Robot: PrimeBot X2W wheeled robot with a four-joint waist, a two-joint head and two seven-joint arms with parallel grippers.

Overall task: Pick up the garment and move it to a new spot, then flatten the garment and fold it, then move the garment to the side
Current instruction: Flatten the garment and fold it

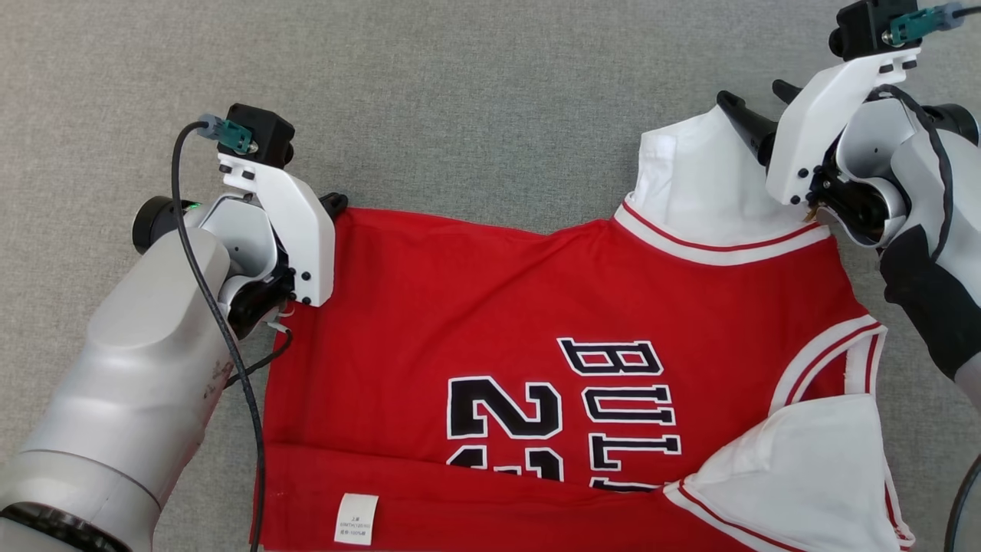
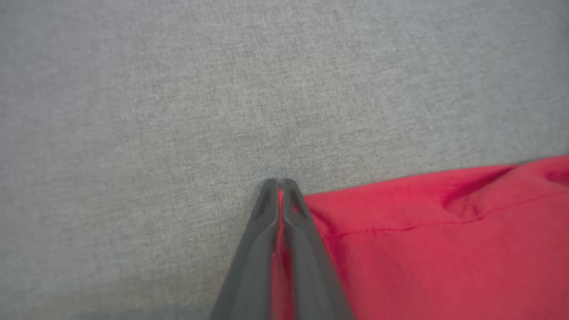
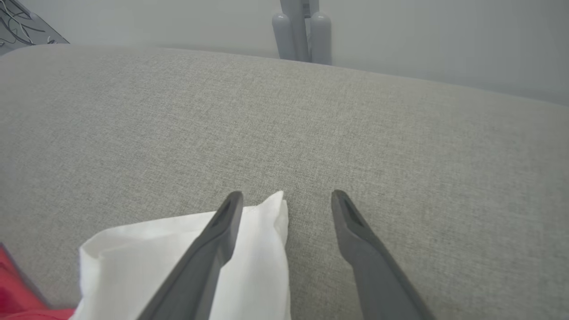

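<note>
A grey woven fabric surface point(image 1: 490, 92) covers the whole work area, bare across its far half. The red short-sleeved basketball jersey with white trim and black lettering point(image 1: 475, 307) lies on the near half, hem to the left and neck to the right, its near edge folded over to show a small white care label point(image 1: 357, 518). The left gripper point(image 2: 279, 182) is clenched on the far left corner of the jersey, red cloth pinched between its dark fingers. The right gripper point(image 3: 286, 195) is released, its fingers spread over the corner of a white cloth sleeve point(image 1: 690, 184) at the far right. Beyond the surface's far edge stand rounded grey upright posts point(image 3: 302, 35) against a pale blurred background, with tangled dark wires point(image 3: 22, 26) at far left
</note>
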